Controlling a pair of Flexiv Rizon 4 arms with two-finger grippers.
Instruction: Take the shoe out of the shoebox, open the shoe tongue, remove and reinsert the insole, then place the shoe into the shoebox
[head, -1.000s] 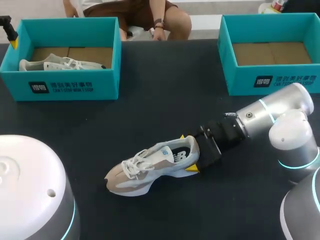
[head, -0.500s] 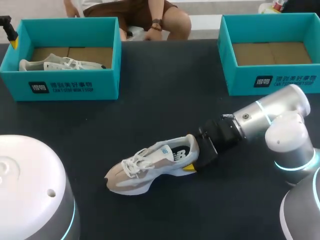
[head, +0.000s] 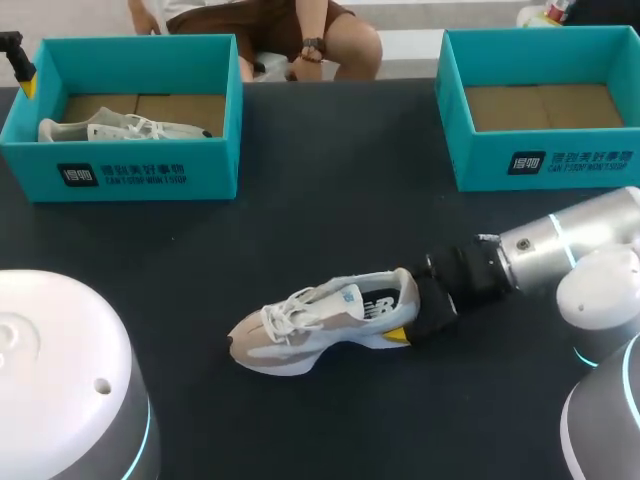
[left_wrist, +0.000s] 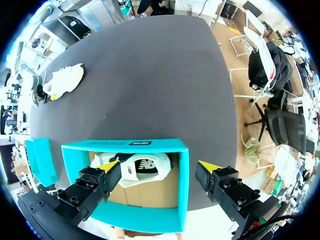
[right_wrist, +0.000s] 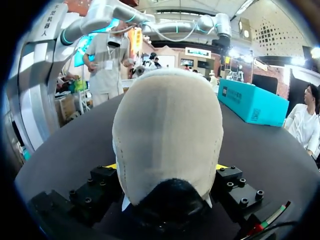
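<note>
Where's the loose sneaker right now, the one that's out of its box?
In the head view the sneaker rests near the middle of the dark table, toe pointing left, its heel clamped in the right tool.

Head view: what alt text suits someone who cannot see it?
The right arm's jaws clamp the heel of a pale shoe lying on a dark table. Behind stand two teal boxes, a left box holding another shoe and a right box.

Bright, even overhead light, faint shadows, sheen on right arm (head: 545, 255)
</note>
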